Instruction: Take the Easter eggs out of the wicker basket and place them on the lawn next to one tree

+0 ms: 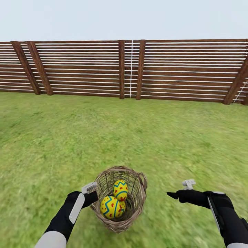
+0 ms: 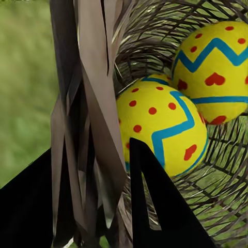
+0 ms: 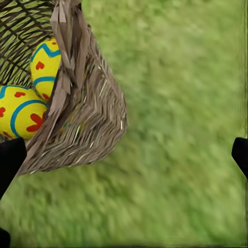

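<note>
No readable text, labels, brands or numbers anywhere; only painted marks on the eggs [image 1: 116, 202]: blue zigzag bands, red dots and small red heart-like shapes on yellow, no letters or digits among them

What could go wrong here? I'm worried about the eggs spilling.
The left gripper straddles the basket rim, one finger inside by the eggs, so it holds wicker, not an egg. The basket looks upright, but a pull on the rim could tip it and roll eggs onto the lawn.
</note>
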Motion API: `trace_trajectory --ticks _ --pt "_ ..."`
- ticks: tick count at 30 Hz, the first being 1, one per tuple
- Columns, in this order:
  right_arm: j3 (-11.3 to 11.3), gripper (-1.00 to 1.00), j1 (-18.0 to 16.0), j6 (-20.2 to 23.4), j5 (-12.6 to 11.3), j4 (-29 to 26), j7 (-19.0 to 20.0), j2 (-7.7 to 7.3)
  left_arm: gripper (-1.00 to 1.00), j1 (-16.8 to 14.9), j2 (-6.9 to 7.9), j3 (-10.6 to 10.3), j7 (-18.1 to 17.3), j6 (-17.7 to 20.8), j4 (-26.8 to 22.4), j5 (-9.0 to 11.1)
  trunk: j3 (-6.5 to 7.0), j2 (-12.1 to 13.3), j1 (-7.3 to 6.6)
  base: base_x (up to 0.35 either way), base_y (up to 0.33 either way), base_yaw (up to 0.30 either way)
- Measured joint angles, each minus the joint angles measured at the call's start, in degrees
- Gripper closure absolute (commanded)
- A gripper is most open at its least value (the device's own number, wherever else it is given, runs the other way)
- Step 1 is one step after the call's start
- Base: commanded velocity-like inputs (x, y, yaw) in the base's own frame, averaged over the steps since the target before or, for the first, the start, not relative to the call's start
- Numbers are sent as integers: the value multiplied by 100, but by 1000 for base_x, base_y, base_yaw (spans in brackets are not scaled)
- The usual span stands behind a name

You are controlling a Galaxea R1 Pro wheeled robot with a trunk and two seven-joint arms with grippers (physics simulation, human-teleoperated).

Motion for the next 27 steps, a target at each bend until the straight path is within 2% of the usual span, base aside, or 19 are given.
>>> trace_trajectory --ticks 27 --pt "0 -100 0 -9 4 114 -18 5 100 0 -9 0 0 3 1 5 485 1083 -593 0 0 -269"
